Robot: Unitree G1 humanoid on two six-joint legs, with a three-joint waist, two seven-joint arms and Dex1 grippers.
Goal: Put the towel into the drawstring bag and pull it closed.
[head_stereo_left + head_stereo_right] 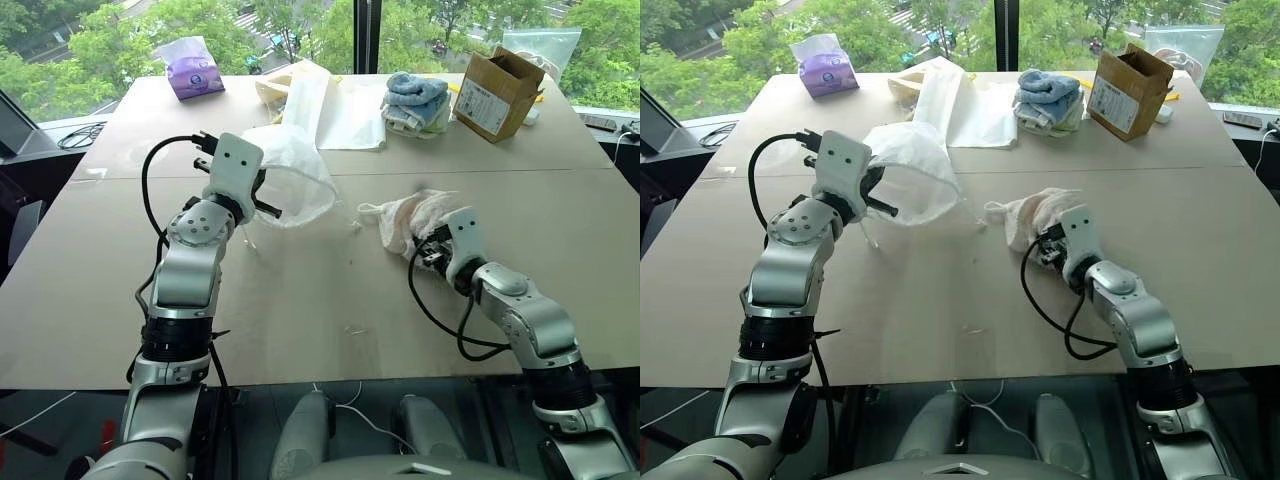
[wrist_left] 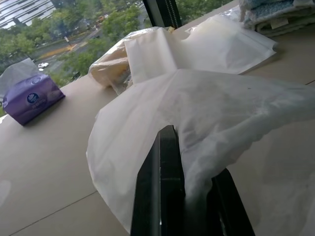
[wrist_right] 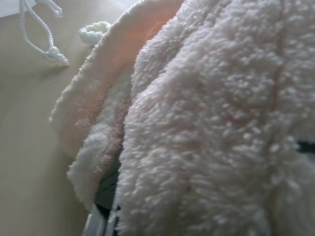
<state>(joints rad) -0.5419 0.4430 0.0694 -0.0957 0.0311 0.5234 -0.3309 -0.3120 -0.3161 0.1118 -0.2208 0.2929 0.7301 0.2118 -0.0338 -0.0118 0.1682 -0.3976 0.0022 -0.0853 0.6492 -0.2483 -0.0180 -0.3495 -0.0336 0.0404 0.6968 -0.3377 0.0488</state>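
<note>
No lettering here can be made out.

The purple tissue pack at the far corner of the bench carries a round pale emblem on its side, seen closer in the left wrist view, but its characters are too small to read. The brown cardboard box by the window has a white label on its front with dark print lines that stay illegible. Small tags on the folded blue and white towels show no readable marks either.
</note>
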